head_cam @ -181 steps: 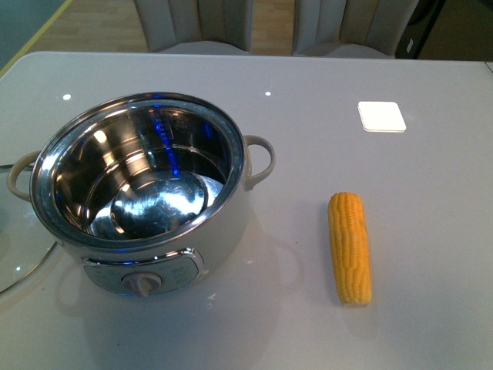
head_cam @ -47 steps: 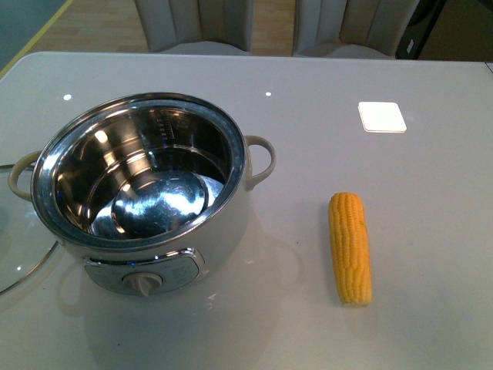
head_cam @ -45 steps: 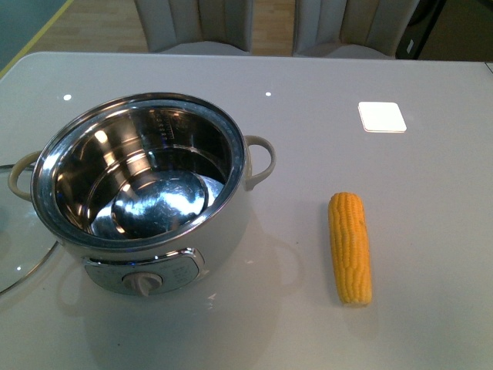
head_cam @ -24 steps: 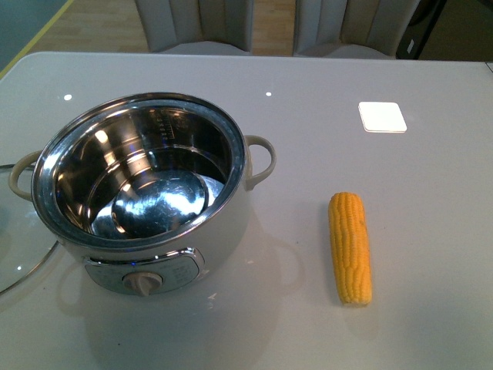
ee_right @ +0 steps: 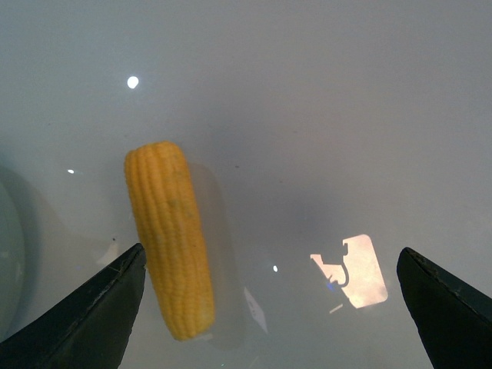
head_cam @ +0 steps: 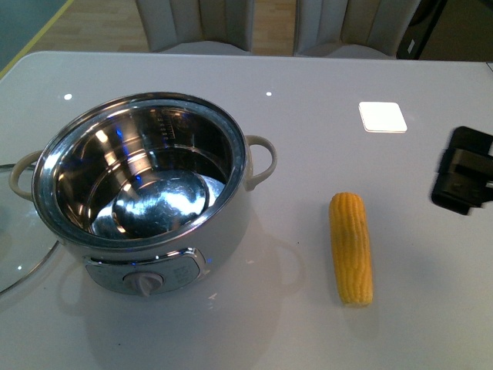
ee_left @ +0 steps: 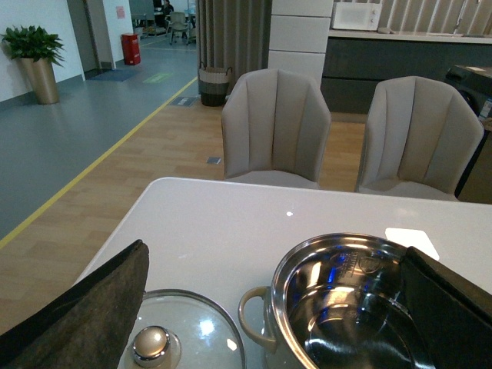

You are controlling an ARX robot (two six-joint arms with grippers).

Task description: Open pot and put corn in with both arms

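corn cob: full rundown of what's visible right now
The corn is one husked yellow-orange cob with neat kernel rows and rounded ends, seemingly intact. It lies flat on the white table, pointing roughly away from the robot, to the right of the open pot and clear of it. Only the table touches it. The right end effector is open and not touching it.

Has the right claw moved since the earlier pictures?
Yes. The right claw has come into the front view from the right edge, toward the corn, which has not shifted.
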